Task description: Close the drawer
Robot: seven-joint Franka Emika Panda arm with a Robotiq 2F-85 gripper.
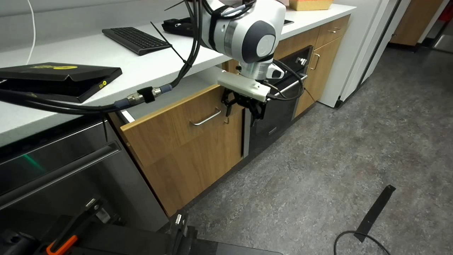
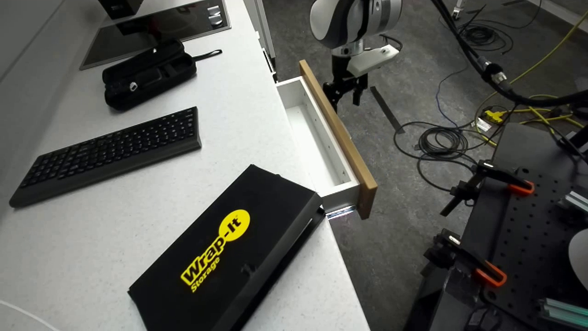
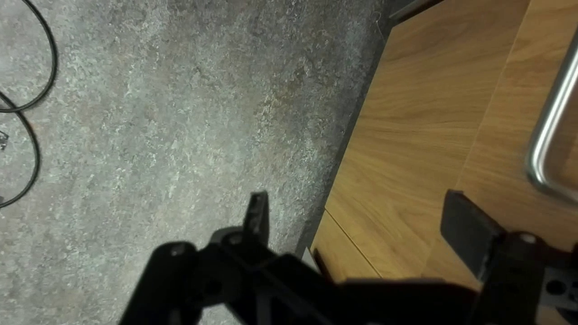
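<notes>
The drawer (image 1: 166, 134) stands partly open, with its oak-coloured front pulled out from under the counter. Its white inner box (image 2: 317, 147) looks empty where it shows. The silver bar handle (image 1: 207, 118) is on the front, and it also shows at the right edge of the wrist view (image 3: 551, 122). My gripper (image 1: 241, 117) is open with nothing between its fingers. It points down outside the drawer front, near the end by the oven. In an exterior view, the gripper (image 2: 345, 105) is close to the front; I cannot tell whether a finger touches it.
A white counter (image 2: 220, 138) above the drawer holds a keyboard (image 1: 136, 39), a black box (image 2: 220, 248) and a black case (image 2: 149, 76). The black oven (image 1: 279, 106) and a dishwasher (image 1: 85, 177) flank the cabinet. A black table (image 2: 528, 220) with clamps stands opposite.
</notes>
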